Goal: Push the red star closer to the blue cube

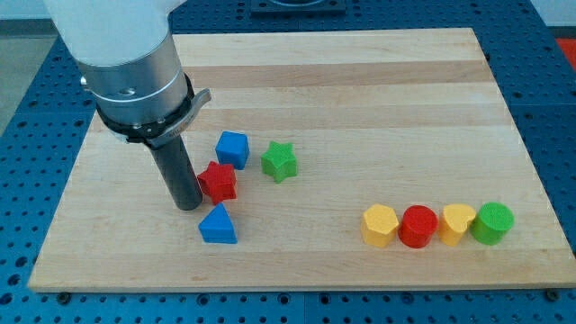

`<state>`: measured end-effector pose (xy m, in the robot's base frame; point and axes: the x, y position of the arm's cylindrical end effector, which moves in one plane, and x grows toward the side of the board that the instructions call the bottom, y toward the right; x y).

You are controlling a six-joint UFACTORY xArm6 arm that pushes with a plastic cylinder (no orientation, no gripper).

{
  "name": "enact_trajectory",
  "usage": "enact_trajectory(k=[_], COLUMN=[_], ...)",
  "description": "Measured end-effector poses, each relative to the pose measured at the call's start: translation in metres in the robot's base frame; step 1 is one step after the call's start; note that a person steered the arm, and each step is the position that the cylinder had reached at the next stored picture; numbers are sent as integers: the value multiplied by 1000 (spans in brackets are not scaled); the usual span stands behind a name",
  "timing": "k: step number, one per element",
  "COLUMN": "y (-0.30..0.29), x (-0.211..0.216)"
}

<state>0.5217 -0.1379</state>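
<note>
While you are watching the wooden board (378, 81), my tip (189, 205) is pressing against the red star (218, 181) from the view's left; being a bare rod, it is gripping nothing. The star is touching the blue cube (232, 148) above it, and the blue triangle (218, 225) is lying just below.

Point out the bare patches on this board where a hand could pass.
Bare: the wide stretch between the green star and the yellow block, and the whole top strip. Crowded: my tip touches the red star, with the blue cube and blue triangle close.
</note>
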Motion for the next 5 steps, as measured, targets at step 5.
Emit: enact_trajectory(k=[5], y=[-11], x=[-26])
